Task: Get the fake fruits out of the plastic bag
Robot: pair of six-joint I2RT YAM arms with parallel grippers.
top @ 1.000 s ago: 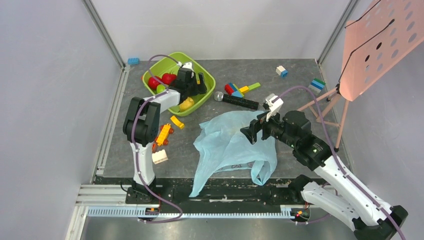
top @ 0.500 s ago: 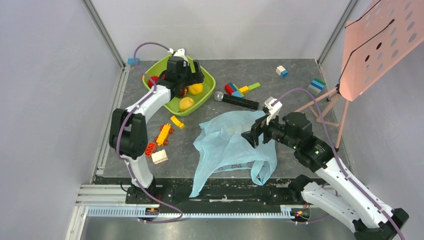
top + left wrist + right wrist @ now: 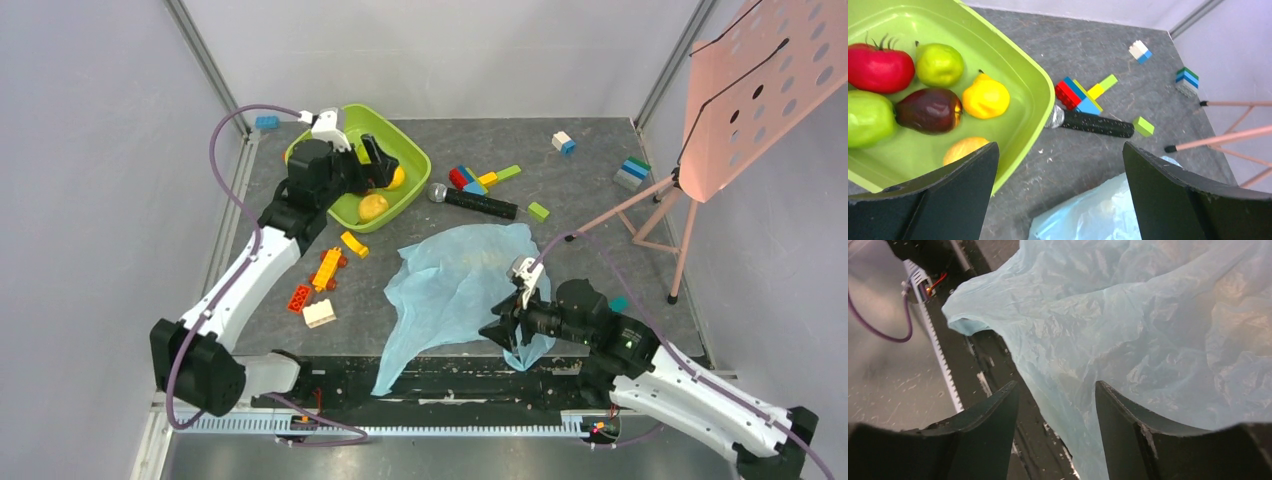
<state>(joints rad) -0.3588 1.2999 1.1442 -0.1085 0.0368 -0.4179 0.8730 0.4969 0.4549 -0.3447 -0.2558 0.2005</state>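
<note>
Light-blue crinkly plastic bag [image 3: 455, 285] lies flattened on the grey bench [image 3: 590, 215], by its near edge.
The lime-green square plastic bowl [image 3: 415, 160] at the far left holds the glossy fake fruits [image 3: 928, 110]: red, green, brown, yellow, orange. The left tool [image 3: 1059, 147] hangs wide open and empty over the bowl's rim. The right tool [image 3: 1055, 385] stands part open over the bag's near edge.

Seven glossy toy fruits [image 3: 985, 97]; one crinkly light-blue plastic bag [image 3: 450, 280]; one lime-green square plastic bowl [image 3: 1000, 62]; one black microphone [image 3: 1095, 124].
</note>
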